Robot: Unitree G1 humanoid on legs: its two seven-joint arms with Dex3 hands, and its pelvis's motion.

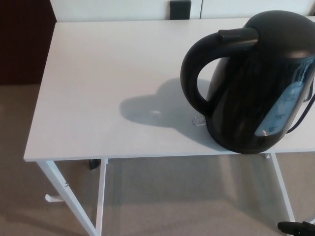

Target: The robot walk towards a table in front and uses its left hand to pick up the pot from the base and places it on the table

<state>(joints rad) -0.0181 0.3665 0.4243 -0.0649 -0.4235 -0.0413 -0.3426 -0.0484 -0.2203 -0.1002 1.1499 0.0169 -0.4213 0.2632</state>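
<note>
Left hand: not in frame.

Far left, well away from the right hand [297,227]: dark brown panel [24,39] above beige carpet [15,128].

White table [98,73] fills most of the view. Its front edge runs across the frame with white legs [101,196] below. All of that is forward and left of the right hand.

On the tabletop mid-frame there's a dark shadow [147,105]. At its right end sits a small pale clip-like piece [198,121], just beside the foot of the electric kettle [256,83].

Black rectangular object [179,9] behind the table's far edge, can't ID it.

Electric kettle, black:
- Upright on the table's right side, right at the front edge, long axis vertical.
- Loop handle [189,73] points to the robot's left.
- Blue-tinted water gauge [285,108] faces front-right.
- Spout side is turned away, not visible.
- Base can't be told apart from the body.
- Thin dark cord [308,105] on its right flank.
- It sits forward and up from the right hand, slightly to the hand's left, well apart, no contact.

Right hand: only a black sliver shows at the bottom-right corner, below table level. Can't tell whether it's open or clenched.
</note>
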